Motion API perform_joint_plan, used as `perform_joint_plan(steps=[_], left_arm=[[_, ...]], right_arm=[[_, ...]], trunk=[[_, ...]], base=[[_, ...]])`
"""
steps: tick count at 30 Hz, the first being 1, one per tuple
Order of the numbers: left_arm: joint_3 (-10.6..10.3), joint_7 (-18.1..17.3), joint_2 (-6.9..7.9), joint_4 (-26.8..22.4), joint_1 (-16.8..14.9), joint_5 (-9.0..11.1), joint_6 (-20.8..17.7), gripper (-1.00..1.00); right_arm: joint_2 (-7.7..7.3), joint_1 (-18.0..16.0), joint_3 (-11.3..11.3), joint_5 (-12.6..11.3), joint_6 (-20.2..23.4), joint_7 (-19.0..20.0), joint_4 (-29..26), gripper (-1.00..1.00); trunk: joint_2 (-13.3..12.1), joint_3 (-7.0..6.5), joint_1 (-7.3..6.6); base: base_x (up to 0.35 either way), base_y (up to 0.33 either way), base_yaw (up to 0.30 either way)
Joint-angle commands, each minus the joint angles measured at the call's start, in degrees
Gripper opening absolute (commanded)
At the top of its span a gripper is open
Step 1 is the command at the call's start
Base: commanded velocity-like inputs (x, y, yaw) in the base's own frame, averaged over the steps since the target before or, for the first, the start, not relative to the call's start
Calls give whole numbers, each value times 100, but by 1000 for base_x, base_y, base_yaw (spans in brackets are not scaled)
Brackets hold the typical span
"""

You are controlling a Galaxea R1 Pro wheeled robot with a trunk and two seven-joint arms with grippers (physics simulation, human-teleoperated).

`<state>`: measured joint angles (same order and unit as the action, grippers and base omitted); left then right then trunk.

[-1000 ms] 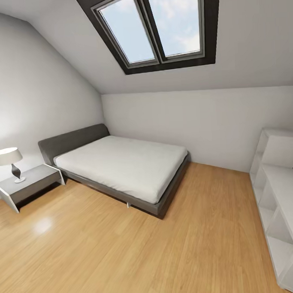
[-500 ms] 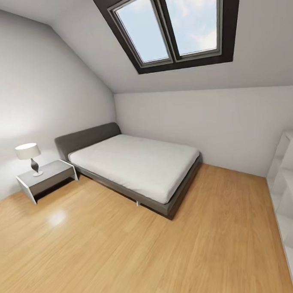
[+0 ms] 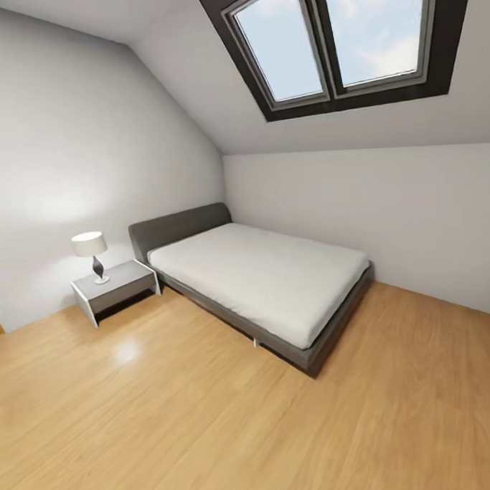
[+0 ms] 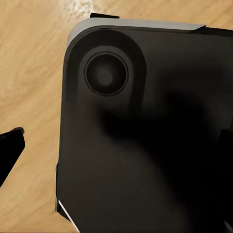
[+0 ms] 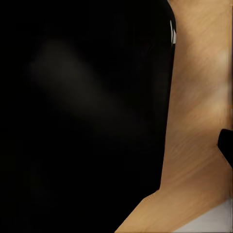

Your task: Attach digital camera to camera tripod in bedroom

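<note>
Closest to me, both wrist cameras look past dark robot housing (image 4: 145, 145) at plank floor (image 3: 211, 419), with only black finger tips at the edges, so I cannot tell whether either gripper is released or clenched. Over the last second my head view has swung left: the white shelf has left frame, and the nightstand (image 3: 116, 284), lamp (image 3: 91, 251) and bed (image 3: 265, 280) slid right. I'm in the bedroom, but the digital camera and the camera tripod aren't in sight, so I judge I'm still searching.
</note>
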<state>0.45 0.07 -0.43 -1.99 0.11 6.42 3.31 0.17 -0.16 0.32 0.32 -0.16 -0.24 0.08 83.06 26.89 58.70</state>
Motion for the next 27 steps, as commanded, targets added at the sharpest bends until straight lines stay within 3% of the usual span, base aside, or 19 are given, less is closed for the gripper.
perform_joint_plan(steps=[1,15,27], left_arm=[[-1,4,-1,-4,0,57,7,100],[-1,36,-1,-3,-2,70,3,100],[-1,43,-1,-3,-2,76,-12,100]], right_arm=[[0,-2,3,3,-2,-3,1,100],[0,-2,3,3,-8,-3,1,100],[-19,-2,2,2,-11,-3,1,100]], trunk=[[2,4,3],[2,4,3],[2,4,3]], base=[[303,0,275],[318,0,272],[322,0,41]])
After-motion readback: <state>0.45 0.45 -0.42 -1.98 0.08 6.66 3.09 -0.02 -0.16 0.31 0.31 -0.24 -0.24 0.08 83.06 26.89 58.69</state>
